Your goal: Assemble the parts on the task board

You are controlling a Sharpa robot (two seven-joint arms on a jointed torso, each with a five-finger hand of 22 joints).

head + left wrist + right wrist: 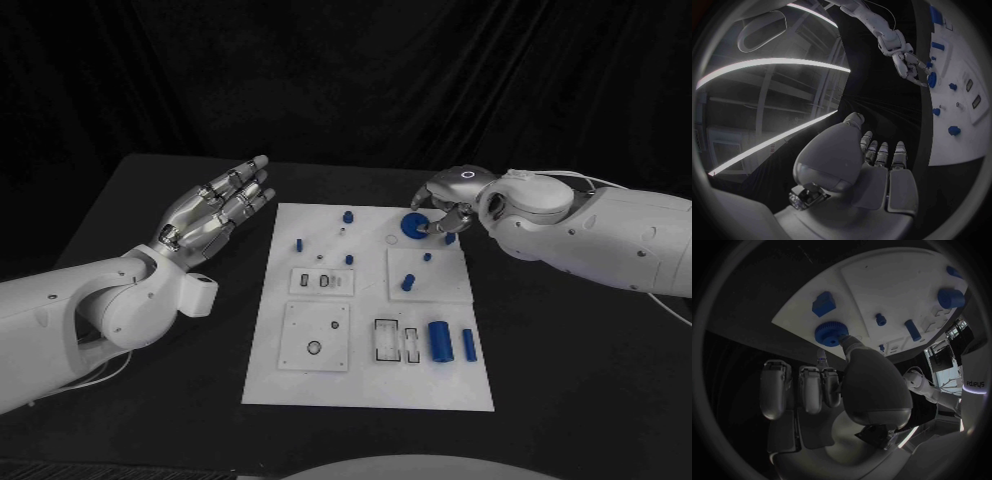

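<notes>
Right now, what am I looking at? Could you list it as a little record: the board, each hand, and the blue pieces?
surface: black table
task board: white plate, mid-table
left hand: open, flat, fingers apart, beside the board, holding nothing
right hand: at the board's far right corner, fingers on a round blue knob
other blue parts: two cylinders lying near the right edge; small pegs farther back

The task board [368, 385] lay in the middle of the table [577, 380]. My left hand [216, 210] hovered off the board's left edge. My right hand [450, 200] was over its far right corner, touching the round part [414, 226] there.
</notes>
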